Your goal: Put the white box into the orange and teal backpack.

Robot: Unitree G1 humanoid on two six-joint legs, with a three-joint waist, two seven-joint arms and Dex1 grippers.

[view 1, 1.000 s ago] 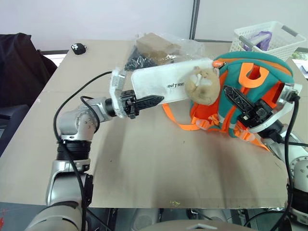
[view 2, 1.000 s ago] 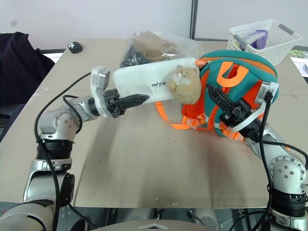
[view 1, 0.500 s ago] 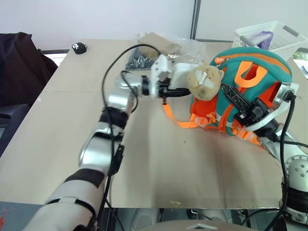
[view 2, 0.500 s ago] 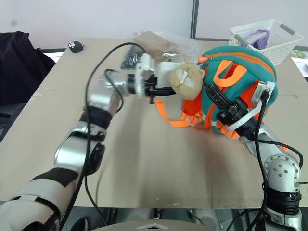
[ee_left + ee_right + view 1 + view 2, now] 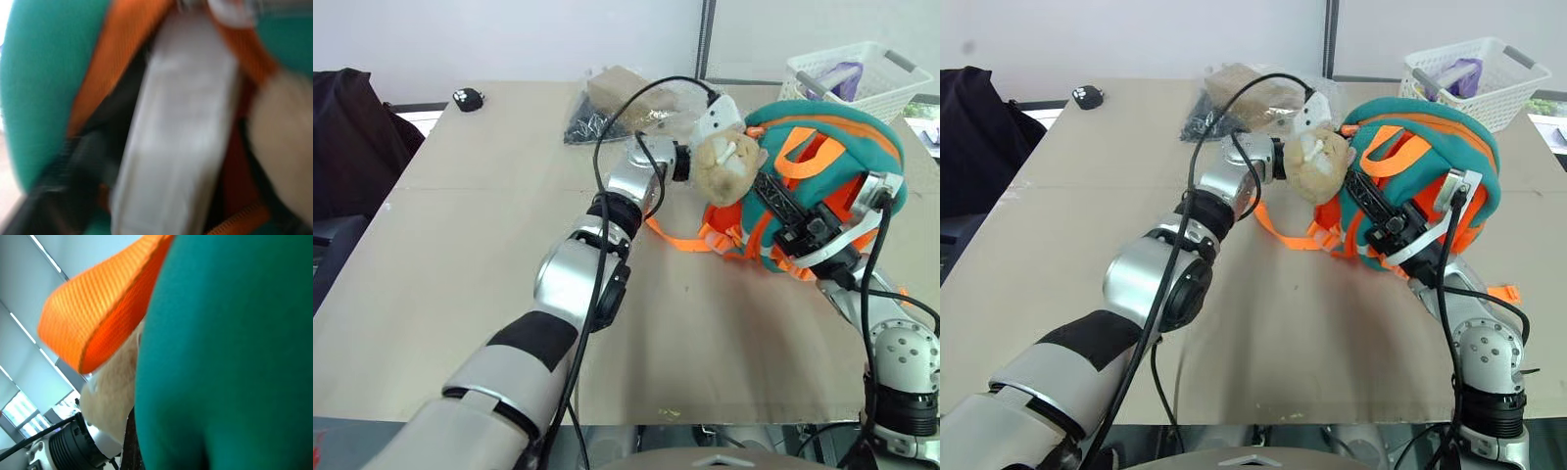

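The brown table carries everything. On it, the orange and teal backpack lies directly under the right gripper. The two black fingers of this gripper are pressed together, with no gap between them, and they lie flat on the teal front of the backpack. It cannot be told whether any fabric is pinched between them.

Behind the backpack, well beyond the right fingers, stands a white lattice basket. A clear plastic bag with a brown block in it lies close to the left gripper, just behind it.

The left gripper points sideways into the backpack and disappears behind the tan plush head, which is just beside its wrist. Whether this gripper is open or closed, and whether it grips anything, cannot be told.

In the left wrist view the white box stands straight ahead of the left gripper and very close to it. It is inside the opening of the backpack, between an orange lining on one side and the plush head on the other.

An orange strap lies loose on the table below the left wrist. A small black object sits at the far corner, well apart from both grippers.
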